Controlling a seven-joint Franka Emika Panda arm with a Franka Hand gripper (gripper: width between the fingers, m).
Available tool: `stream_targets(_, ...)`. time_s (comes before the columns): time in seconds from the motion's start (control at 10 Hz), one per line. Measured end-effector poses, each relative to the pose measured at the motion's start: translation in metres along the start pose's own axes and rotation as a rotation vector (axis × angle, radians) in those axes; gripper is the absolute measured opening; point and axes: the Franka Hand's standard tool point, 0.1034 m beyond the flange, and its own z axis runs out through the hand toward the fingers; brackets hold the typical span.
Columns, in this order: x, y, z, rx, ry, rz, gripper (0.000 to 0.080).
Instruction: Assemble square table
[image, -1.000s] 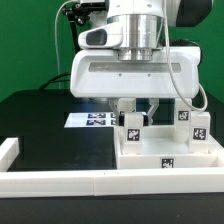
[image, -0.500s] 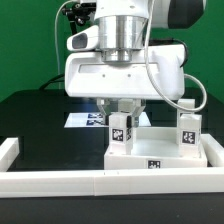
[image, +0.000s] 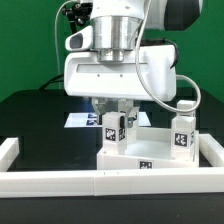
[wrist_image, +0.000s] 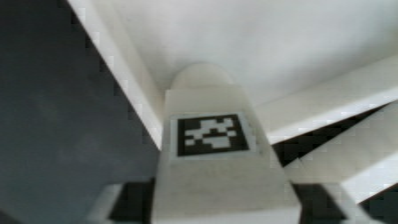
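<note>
The table (image: 25, 118) is dark, with a white rail (image: 60, 181) along its front edge. The tabletop (image: 150, 152) lies rim-up just behind the rail, toward the exterior view's right, a tag on its front edge. The marker board (image: 85, 119) lies flat behind it, mostly hidden by the arm. One leg (image: 182, 136) stands at the tabletop's right corner in the exterior view. A second leg (image: 114, 131) is upright at the left corner, under the gripper (image: 118, 112), which seems clamped on its upper end; the wrist view, filled by that leg (wrist_image: 217, 140), shows dark fingers on either side but not the contact itself.

The risk, as I judge it, is the seated leg straining its joint: as the tabletop moves with it, further turning could shove the tabletop against the rail or tip the leg in the grip.
</note>
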Motion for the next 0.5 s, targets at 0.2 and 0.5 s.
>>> stream_targets(0.2,0.0,0.0,0.0,0.0,0.0,0.0,0.0622)
stream_targets(0.5,0.0,0.0,0.0,0.0,0.0,0.0,0.0648)
